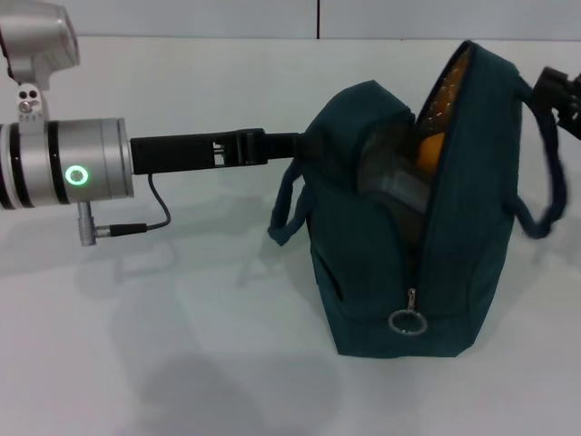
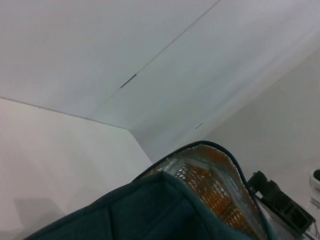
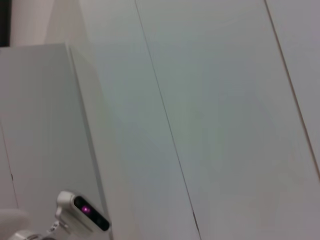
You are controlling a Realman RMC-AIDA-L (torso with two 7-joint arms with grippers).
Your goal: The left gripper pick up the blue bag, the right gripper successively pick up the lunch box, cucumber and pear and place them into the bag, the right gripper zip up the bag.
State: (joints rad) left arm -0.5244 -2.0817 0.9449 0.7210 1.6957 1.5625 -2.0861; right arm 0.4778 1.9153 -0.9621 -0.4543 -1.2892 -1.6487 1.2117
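The blue bag point(image 1: 399, 272) stands upright on the white table, its top gaping open and its zipper ring pull point(image 1: 406, 321) low on the front. Inside I see a clear box-like shape, probably the lunch box point(image 1: 388, 182), and the orange pear point(image 1: 433, 151) against the foil lining. The cucumber is hidden. My left gripper point(image 1: 295, 145) reaches in from the left and is shut on the bag's left upper edge. My right gripper point(image 1: 560, 91) shows only partly at the right edge, beside the bag's far handle. The left wrist view shows the bag's rim point(image 2: 150, 205), the lining point(image 2: 210, 182) and the right gripper point(image 2: 280, 205).
The white table point(image 1: 182, 345) stretches in front and to the left of the bag. A cable point(image 1: 136, 227) hangs under my left wrist. The right wrist view shows only white wall panels and a small camera unit point(image 3: 82, 212).
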